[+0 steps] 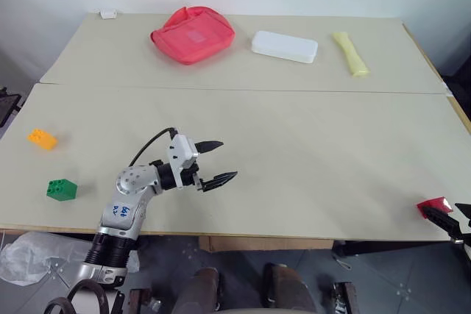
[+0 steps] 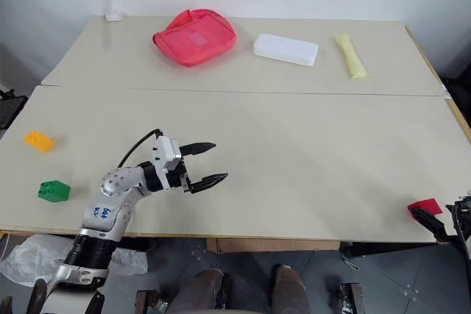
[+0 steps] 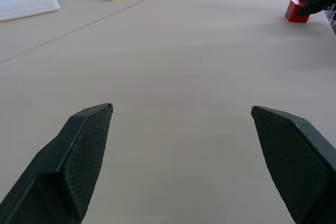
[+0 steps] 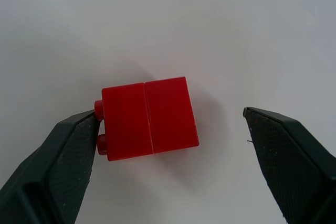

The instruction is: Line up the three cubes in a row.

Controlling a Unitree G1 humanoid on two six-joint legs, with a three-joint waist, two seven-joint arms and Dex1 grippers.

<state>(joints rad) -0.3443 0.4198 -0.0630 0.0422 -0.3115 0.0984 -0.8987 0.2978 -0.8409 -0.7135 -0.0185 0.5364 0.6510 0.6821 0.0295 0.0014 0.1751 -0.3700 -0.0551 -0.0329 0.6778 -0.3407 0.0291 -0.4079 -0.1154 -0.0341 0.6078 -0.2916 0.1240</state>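
Red cube (image 4: pixel 149 117): near right table edge, between the wide-open fingers of the right claw (image 4: pixel 170 145), one finger (image 4: pixel 68 156) almost touching its studded side; best centred before closing, squeezing the flat faces. Orange cube (image 1: pixel 42 138) and green cube (image 1: pixel 61 189): far left, well apart. Left claw (image 1: pixel 215 162): wide, empty, mid-table; beige table (image 1: pixel 309 145), white wall behind.

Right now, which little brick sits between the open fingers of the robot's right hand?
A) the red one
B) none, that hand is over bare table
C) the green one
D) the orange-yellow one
A: the right wrist view shows the red cube lying on the table between the spread fingers of the right gripper, while the green cube and the orange-yellow cube lie far off on the table's other side.
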